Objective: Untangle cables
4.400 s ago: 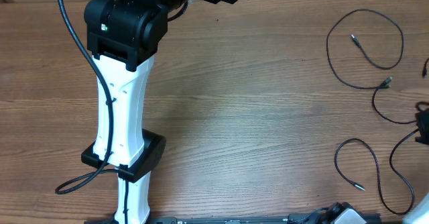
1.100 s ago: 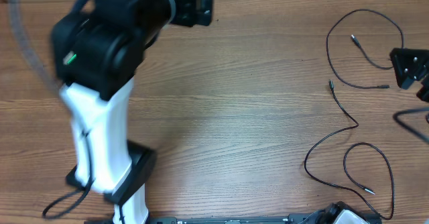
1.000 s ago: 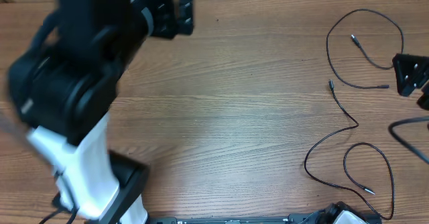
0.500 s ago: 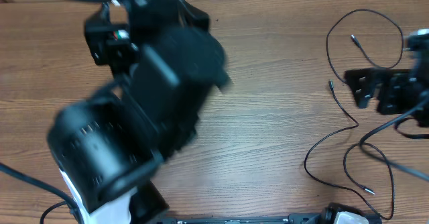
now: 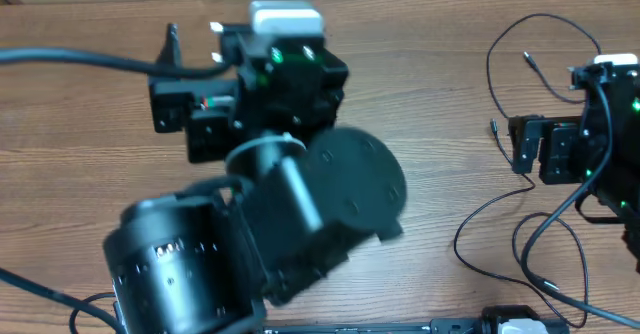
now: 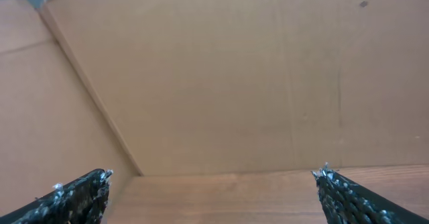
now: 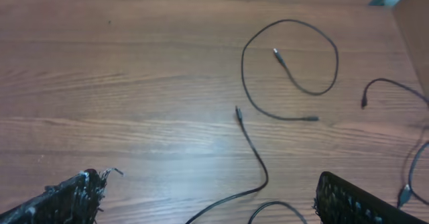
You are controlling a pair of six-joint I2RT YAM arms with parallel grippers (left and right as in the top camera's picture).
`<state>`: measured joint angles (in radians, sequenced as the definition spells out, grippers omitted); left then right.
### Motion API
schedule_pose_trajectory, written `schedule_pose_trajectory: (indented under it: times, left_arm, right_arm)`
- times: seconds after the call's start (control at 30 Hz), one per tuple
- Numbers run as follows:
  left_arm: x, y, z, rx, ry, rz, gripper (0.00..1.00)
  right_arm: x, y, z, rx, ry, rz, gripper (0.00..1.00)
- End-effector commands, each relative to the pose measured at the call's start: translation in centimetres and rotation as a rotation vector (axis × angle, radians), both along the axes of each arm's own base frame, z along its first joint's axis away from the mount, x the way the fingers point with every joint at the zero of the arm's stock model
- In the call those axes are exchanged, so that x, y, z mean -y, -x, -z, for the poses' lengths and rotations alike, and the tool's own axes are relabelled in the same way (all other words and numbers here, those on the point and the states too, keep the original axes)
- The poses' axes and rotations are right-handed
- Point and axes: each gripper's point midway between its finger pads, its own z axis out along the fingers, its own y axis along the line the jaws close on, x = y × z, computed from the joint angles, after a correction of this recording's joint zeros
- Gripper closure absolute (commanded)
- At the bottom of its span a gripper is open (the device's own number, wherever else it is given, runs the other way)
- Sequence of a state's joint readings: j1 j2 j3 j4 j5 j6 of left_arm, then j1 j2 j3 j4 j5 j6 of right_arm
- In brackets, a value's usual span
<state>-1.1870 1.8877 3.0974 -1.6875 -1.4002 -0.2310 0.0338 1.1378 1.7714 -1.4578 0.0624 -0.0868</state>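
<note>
Overhead, the cables (image 5: 489, 69) lie on the wooden table (image 5: 430, 94) at the right of the frame, with the right gripper (image 5: 530, 146) poised over them. The left gripper (image 6: 211, 194) sits at the upper left, well apart from them. The right wrist view shows the right jaws spread wide with nothing between them. A looped cable (image 7: 244, 70) lies in the upper middle, and a wavy cable (image 7: 253, 143) runs down from a small plug toward the bottom edge. A third strand shows at the right edge. The left wrist view shows those jaws equally wide and empty, facing a cardboard wall (image 6: 221, 76) with no wire in sight. This reads as the approach to a pick, with no strand gripped yet. The next move probably calls for lowering the right fingers right down onto the wavy cable near its plug, pinching the thin wire, then drawing it toward bare wood at frame centre, clear of the loop.
</note>
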Motion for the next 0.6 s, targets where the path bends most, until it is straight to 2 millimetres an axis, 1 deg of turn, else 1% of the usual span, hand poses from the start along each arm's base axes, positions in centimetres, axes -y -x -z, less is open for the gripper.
schedule_pose_trajectory:
  times: [0.0,0.13,0.23,0.33,0.43,0.57]
  left_arm:
    - [-2.1,2.1,-1.8,0.068,-0.019,-0.060,0.00]
    - [-2.7,2.8,-2.1,0.061,0.026,0.002,0.00]
    - [-4.0,3.2,-2.5,0.065,0.060,0.016,0.00]
    - [-5.6,3.7,-3.0,0.073,0.089,0.017,0.00]
    - [-6.4,3.9,-3.2,0.074,0.108,0.028,0.01]
    - [-6.6,4.0,-3.1,0.063,0.115,0.066,0.00]
  right_arm:
    - [0.4,-0.8,-0.2,0.007,0.014,0.028,0.00]
    - [0.4,-2.5,1.0,-0.039,0.000,0.045,0.00]
    - [0.3,-3.7,2.2,-0.086,-0.003,0.045,0.00]
    - [0.2,-4.7,3.0,-0.110,-0.017,0.060,0.00]
    - [0.0,-5.4,3.3,-0.113,-0.022,0.055,0.00]
    - [-0.3,-5.9,3.3,-0.108,-0.035,0.043,0.00]
